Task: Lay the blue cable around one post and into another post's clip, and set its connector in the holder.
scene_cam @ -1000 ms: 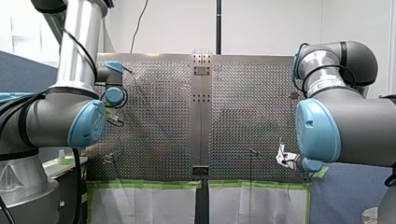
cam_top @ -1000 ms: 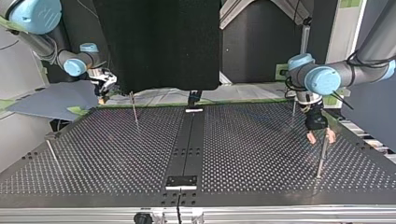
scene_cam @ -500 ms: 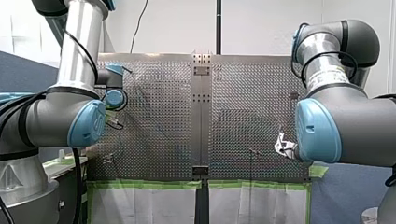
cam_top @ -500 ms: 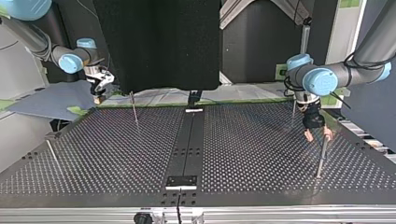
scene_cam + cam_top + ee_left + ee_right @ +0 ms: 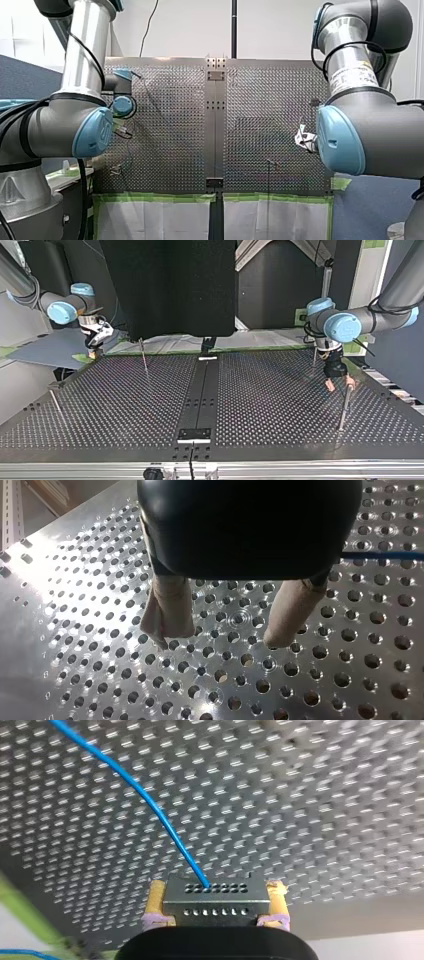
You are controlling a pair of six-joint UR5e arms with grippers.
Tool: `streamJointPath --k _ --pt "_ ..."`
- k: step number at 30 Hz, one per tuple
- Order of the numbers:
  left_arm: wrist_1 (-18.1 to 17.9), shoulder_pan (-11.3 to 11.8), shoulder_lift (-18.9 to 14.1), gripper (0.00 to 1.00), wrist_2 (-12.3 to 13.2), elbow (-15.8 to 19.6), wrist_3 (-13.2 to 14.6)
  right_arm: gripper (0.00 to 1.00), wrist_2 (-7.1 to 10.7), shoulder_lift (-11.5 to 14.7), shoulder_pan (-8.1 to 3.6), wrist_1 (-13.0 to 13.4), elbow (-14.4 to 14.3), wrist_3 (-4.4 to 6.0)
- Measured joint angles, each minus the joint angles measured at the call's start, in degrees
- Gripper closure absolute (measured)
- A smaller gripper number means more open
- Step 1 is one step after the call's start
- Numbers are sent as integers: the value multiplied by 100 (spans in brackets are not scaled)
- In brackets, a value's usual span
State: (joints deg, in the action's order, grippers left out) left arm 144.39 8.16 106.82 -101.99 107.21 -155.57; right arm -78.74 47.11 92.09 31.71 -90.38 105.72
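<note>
Connector (image 5: pixel 215 906) sits pinched tight between the yellow pads (image 5: pixel 156 896) of the right arm's tool (image 5: pixel 216 890), by the edge of the holey desk (image 5: pixel 325 795). The blue cable (image 5: pixel 145 797) runs out of it and across the desk. The left arm's tool (image 5: pixel 217 642) has its beige fingers (image 5: pixel 170 610) wide apart, holding nothing, just beside a thin post (image 5: pixel 344 407).

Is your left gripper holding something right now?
No, my left gripper has its beige fingers apart, and only the perforated table shows between them.
</note>
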Motion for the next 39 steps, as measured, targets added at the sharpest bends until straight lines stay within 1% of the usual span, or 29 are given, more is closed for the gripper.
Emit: streamJointPath --k 2,7,12,15,17,20,24,26,30,35,39 --pt "5 0 0 0 0 0 -18 98 16 98 8 -91 78 -35" --pt "11 -6 0 0 54 0 -95 98 36 401 35 -390 299 -179" --pt "14 -15 0 0 96 0 -156 98 49 718 59 -706 353 -376" --pt "16 -18 0 0 102 0 -163 98 50 892 66 -871 356 -443" --pt "16 -19 0 0 104 0 -165 98 48 986 68 -935 353 -468" --pt "18 -24 0 0 105 0 -166 98 14 1146 92 -936 281 -569" --pt "15 -22 0 0 105 0 -166 98 -4 1360 122 -929 106 -762" --pt "15 -21 0 0 105 0 -164 98 -6 1441 134 -957 62 -840" --pt "15 -24 0 0 106 0 -158 98 -18 1670 150 -959 1 -1047" --pt "16 -27 0 0 105 0 -159 98 -41 1959 132 -845 -16 -1184" --pt "17 -34 0 0 105 0 -164 98 -52 2187 95 -660 -16 -1240"
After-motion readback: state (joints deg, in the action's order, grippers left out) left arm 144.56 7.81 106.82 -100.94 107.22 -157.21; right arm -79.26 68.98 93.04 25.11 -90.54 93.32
